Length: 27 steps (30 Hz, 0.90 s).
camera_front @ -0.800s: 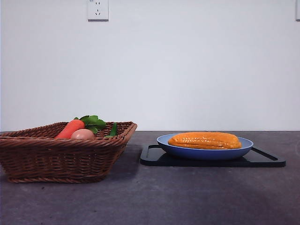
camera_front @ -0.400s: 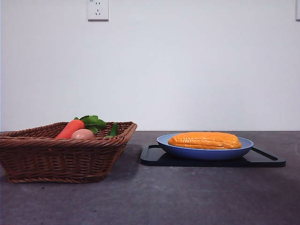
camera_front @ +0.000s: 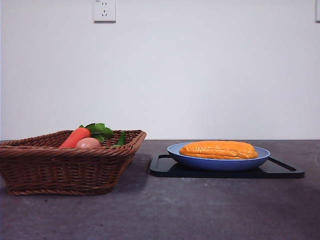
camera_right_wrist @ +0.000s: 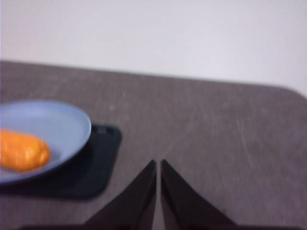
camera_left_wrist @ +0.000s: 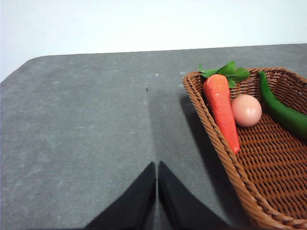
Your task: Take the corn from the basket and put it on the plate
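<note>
Grey tabletop carries my work: the corn, orange-yellow, ribbed, round-ended, lies lengthwise in the blue plate. My left gripper beside the basket and right gripper are both closed, empty.

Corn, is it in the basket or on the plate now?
On the plate. The corn lies flat in the blue plate; the basket holds only a carrot, an egg and a green vegetable.
</note>
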Available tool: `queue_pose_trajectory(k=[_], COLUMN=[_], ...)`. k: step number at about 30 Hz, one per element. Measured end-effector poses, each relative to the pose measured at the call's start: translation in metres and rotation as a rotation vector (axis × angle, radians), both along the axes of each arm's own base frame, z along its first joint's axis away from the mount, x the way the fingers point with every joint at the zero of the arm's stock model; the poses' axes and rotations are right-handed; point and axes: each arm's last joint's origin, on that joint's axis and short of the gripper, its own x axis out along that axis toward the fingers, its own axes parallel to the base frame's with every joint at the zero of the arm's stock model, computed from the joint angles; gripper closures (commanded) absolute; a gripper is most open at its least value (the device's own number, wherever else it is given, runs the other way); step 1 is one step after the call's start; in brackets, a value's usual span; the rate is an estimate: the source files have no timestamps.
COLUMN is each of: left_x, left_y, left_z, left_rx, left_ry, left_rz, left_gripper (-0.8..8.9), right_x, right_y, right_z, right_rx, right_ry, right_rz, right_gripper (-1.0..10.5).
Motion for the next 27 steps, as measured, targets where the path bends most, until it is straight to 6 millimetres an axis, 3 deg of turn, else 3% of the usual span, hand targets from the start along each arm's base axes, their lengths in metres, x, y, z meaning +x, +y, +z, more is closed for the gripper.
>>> queue_pose_trajectory(k=[4,27], left_x=[0.0000,0.0000], left_y=[0.0000,0.0000], left_z=[0.0000,0.0000], left_rx=[0.000,0.000], left_ry=[0.000,0.000], left_rz=[0.000,0.000], left_gripper=[8.06,8.06], right_x=[-0.0009,-0.0009], right_y=[0.0001,0.0001], right_z=[-0.0083,-0.0079], right_rx=[0.005,0.007], right_ry=[0.087,0.082], right_rz=[0.000,0.000], right_gripper=[9.5,9.5])
